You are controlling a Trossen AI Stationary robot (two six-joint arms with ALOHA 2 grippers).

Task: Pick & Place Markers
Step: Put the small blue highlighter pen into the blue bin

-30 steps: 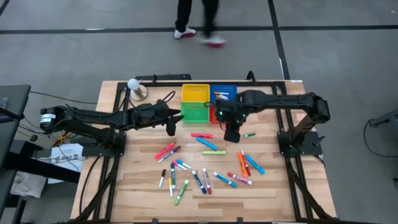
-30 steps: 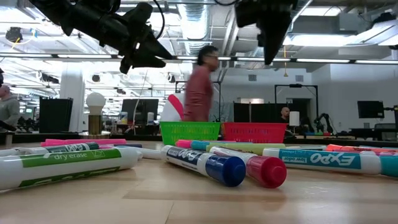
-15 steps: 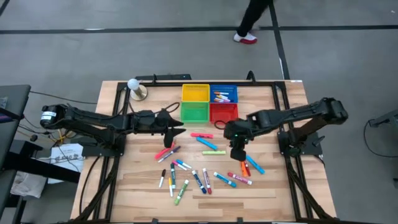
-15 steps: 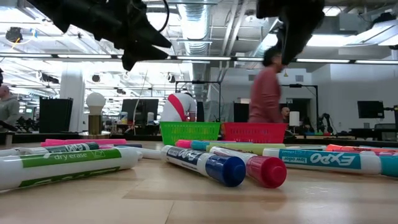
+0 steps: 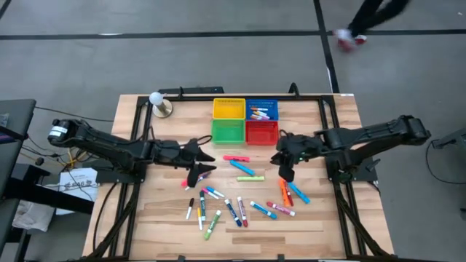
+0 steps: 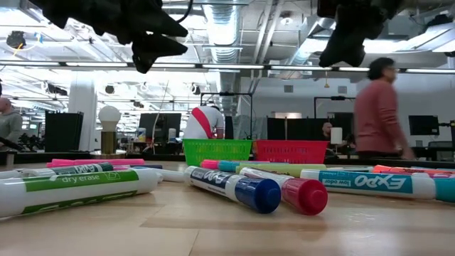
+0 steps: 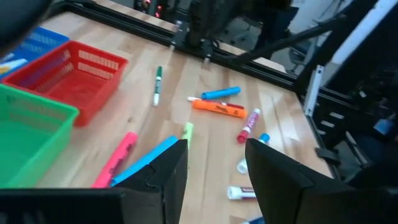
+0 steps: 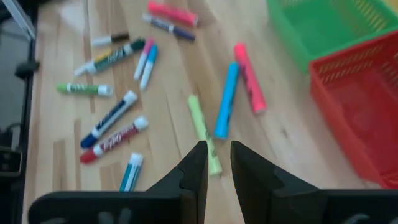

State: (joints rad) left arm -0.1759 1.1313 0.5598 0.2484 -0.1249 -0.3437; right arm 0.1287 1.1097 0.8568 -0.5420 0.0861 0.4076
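A wooden surface [image 5: 320, 211] holds four small mesh baskets in a square at the middle of its far edge: yellow [image 5: 228, 108], blue [image 5: 262, 109], green [image 5: 228, 132] and red [image 5: 262, 132]. The blue basket holds a few markers [image 5: 259, 113]; the exact number cannot be told. About twenty loose markers [image 5: 237, 211] lie scattered across the surface's middle and near half. The left gripper [image 5: 198, 167], fingers spread and holding nothing, hangs above the pink markers [image 5: 193, 177] left of centre. The right gripper [image 5: 285, 172], fingers slightly parted and holding nothing, hangs near the orange marker [image 5: 284, 193] right of centre.
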